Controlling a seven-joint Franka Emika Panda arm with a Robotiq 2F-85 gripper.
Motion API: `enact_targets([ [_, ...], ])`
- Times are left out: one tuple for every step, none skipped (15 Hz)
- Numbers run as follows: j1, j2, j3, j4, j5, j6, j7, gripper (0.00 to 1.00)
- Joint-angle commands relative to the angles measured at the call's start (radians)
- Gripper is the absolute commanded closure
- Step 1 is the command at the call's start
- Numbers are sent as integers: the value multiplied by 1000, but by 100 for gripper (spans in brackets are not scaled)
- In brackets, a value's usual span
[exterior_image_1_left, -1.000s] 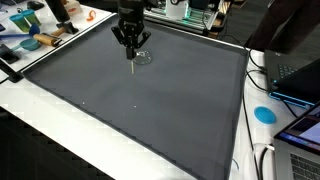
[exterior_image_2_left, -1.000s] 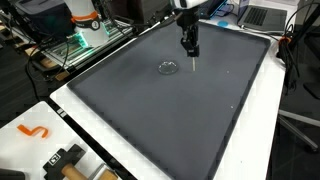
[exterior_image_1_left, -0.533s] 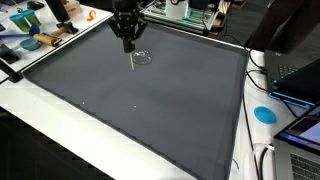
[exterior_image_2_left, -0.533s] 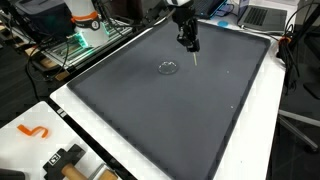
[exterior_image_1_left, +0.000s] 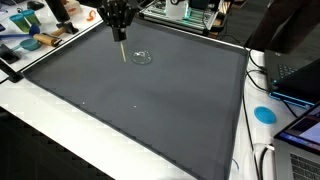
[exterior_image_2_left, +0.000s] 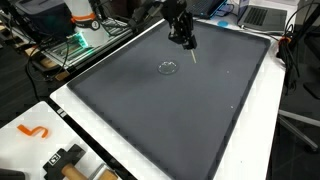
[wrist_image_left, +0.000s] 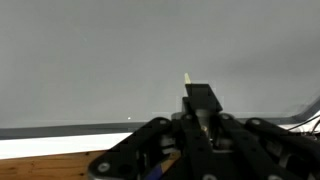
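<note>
The fingers (exterior_image_2_left: 185, 40) are pinched narrow on the upper end of a thin stick (exterior_image_2_left: 191, 55), which hangs nearly upright beneath them. In the wrist view the fingers (wrist_image_left: 204, 98) close around it, and only the stick's pale tip shows past them. Its lower tip points at the dark grey mat (exterior_image_2_left: 150, 110); whether it touches is too small to tell. A small clear ring (exterior_image_1_left: 142, 57) lies flat on the mat just beside the stick, apart from it. The mat covers most of the white bench (exterior_image_1_left: 40, 120). Well apart, a blue disc (exterior_image_1_left: 264, 114) lies on the bench edge and an orange curl (exterior_image_2_left: 33, 131) at a corner.
</note>
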Motion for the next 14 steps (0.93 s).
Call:
enact_targets([
  [-34, -67, -2, -42, 99, -69, -108, 97],
  [-40, -76, -6, -46, 117, -85, -129, 97],
  [-45, -85, -9, -49, 135, -103, -150, 97],
  [-50, -93, -14, -53, 145, -119, -162, 97],
  [-54, -103, -19, -57, 158, -140, -178, 97],
  [-58, -112, -25, -63, 167, -154, -189, 97],
  [-62, -121, -30, -67, 182, -175, -206, 97],
  [-65, -129, -35, -71, 191, -195, -217, 97],
  [-68, -137, -40, -74, 209, -214, -235, 97],
  [-70, -145, -45, -77, 222, -232, -250, 97],
  [23, -153, -146, -81, 223, -250, -253, 97],
  [32, -161, -164, -87, 236, -268, -271, 97],
  [47, -169, -191, -94, 234, -283, -274, 97],
  [60, -177, -215, -100, 242, -299, -289, 97],
])
